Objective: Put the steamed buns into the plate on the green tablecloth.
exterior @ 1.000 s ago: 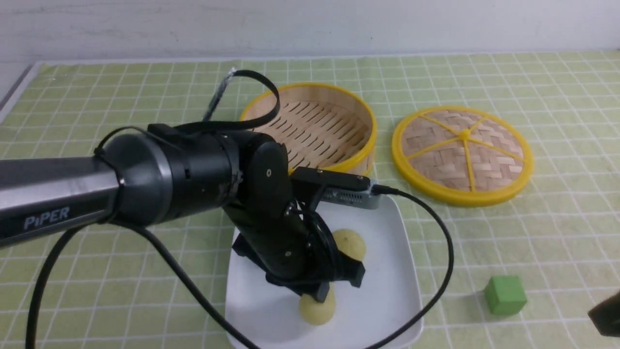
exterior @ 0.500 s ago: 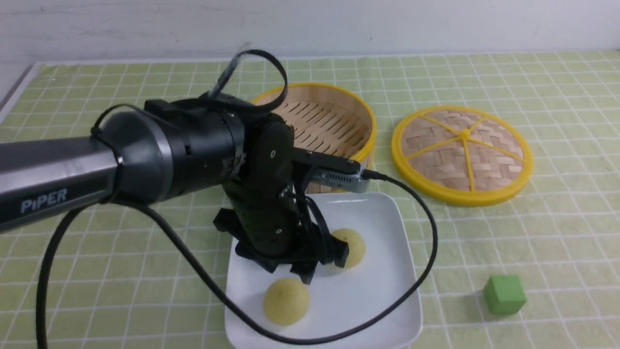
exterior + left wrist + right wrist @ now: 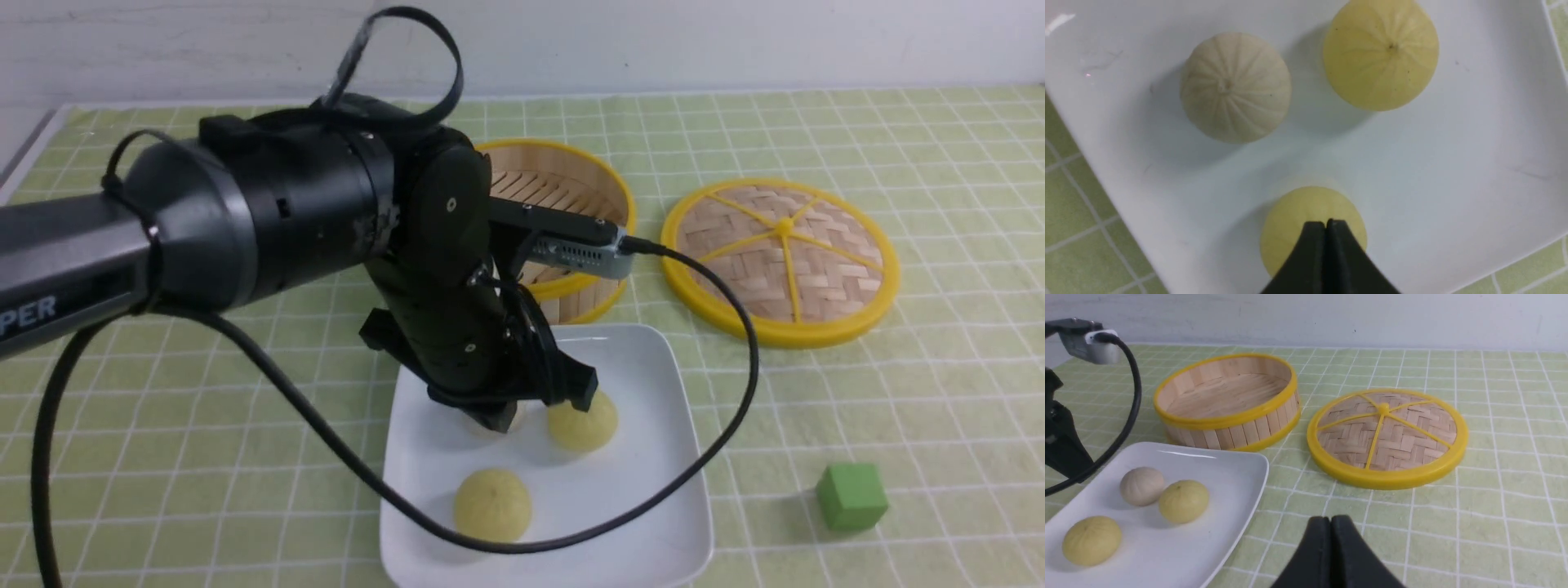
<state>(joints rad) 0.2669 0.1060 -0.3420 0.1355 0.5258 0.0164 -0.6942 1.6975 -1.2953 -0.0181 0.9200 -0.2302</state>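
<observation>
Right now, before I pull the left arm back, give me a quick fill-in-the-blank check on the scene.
The plate holds two yellow buns and ___ greyish bun.
The steamer basket is ___.
The left fingers are ___.
Missing words: one; empty; shut.

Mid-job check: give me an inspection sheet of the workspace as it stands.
Surface: green tablecloth, lying flat.
Job's things: near yellow bun, far yellow bun and grey bun, all on the plate.
Clutter: steamer basket, uncovered; lid beside it; green cube.
Grippers: left gripper shut above plate, empty; right gripper shut, empty.
Cables: black cable droops over plate.
Surroundings: pale wall.
</observation>
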